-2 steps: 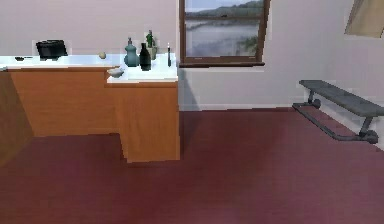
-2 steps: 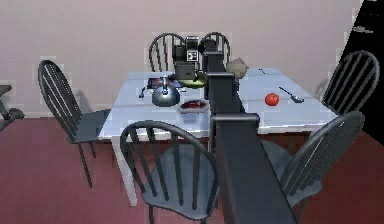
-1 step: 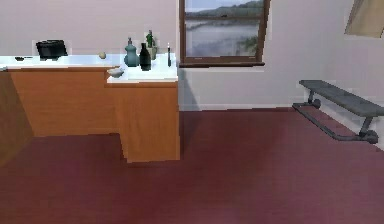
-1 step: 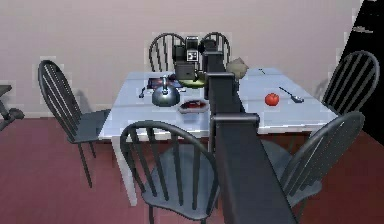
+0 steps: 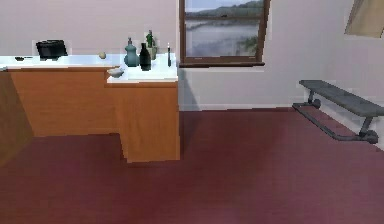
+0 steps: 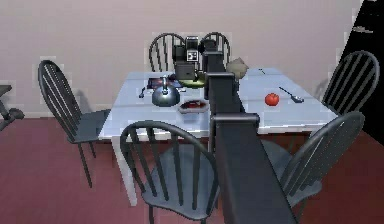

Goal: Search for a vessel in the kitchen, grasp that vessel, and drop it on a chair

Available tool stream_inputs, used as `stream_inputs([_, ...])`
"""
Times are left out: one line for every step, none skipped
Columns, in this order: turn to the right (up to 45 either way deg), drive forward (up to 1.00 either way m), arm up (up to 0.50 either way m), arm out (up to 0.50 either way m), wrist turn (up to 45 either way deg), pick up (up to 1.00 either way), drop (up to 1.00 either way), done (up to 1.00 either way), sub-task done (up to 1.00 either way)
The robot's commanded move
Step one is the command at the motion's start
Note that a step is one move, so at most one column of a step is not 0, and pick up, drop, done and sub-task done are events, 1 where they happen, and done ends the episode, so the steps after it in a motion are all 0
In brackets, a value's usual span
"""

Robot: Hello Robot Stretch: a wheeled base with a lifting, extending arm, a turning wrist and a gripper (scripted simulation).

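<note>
On the white countertop [image 5: 60, 63] in the forward view stand a teal vase-like vessel [image 5: 131, 52], a dark bottle [image 5: 145, 57] and a green potted plant, with a pale bowl-like thing [image 5: 116, 71] in front of them. In the arm side view the dark arm [image 6: 240, 150] reaches out over a pale table [image 6: 135, 100] ringed by dark spindle-back chairs [image 6: 165, 170]. The gripper [image 6: 180, 66] shows at the arm's far end, left of the white marker squares [image 6: 191, 47]. Table items lie behind it, so I cannot tell whether it holds anything. A grey kettle-like pot [image 6: 166, 95] sits just left of the arm.
The counter also bears a black toaster [image 5: 51, 48]. A window [image 5: 224, 30] is in the far wall and a grey bench [image 5: 340, 98] stands at the right. On the table lie a red fruit [image 6: 271, 99], a bowl [image 6: 193, 108] and a spoon [image 6: 290, 95]. Dark red floor lies ahead.
</note>
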Motion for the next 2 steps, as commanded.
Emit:
stream_inputs([0.0,0.00,0.00,0.00,0.0,0.00,1.00,0.00,0.00])
stream_inputs([0.0,0.00,0.00,-0.10,0.0,0.00,0.00,0.00,0.00])
